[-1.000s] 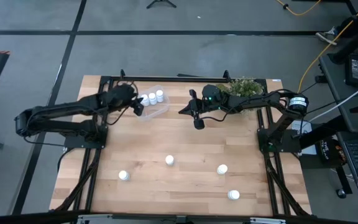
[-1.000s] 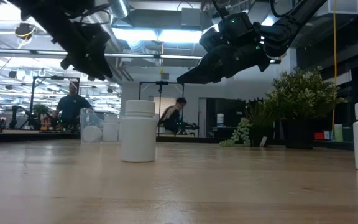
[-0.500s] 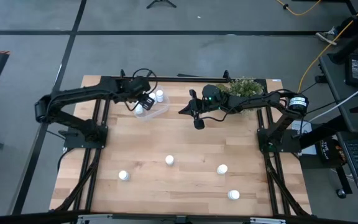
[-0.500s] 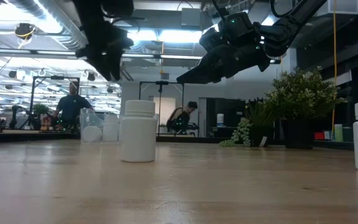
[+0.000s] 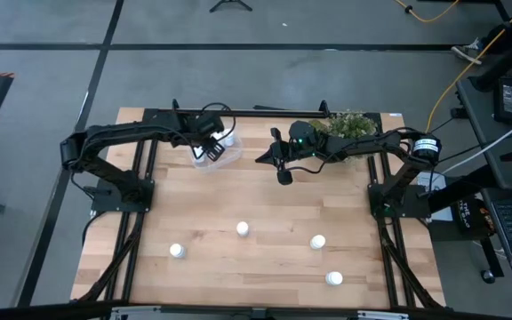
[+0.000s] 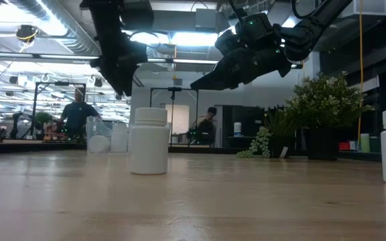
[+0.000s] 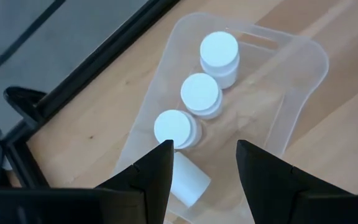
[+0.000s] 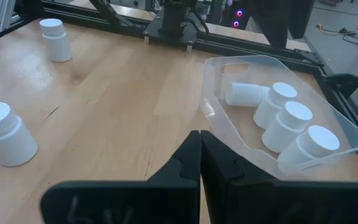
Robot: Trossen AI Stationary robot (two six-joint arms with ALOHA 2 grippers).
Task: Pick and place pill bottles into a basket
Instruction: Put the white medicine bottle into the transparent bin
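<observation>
The clear basket (image 5: 228,158) stands at the table's far side, left of middle. It holds three upright white pill bottles (image 7: 200,94) and one lying on its side (image 7: 189,180). My left gripper (image 7: 204,163) is open and hangs above the basket (image 7: 291,112), over the lying bottle and apart from it (image 5: 210,140). My right gripper (image 5: 283,174) is shut and empty. It hovers above the table, right of the basket (image 8: 225,134). Several more bottles stand upright on the table's near half (image 5: 243,228), (image 5: 177,252), (image 5: 317,241), and one stands near the front (image 5: 333,278).
A green bushy plant (image 5: 349,124) stands at the far right, behind my right arm. Black frame rails run along the table's far edge (image 5: 238,111) and down both sides. In the low view one bottle (image 6: 148,140) stands close to the camera. People show in the room beyond.
My left gripper has swung toward the table's right and far edges, from beside the basket's left end to a place above the basket. My right arm has kept still.
</observation>
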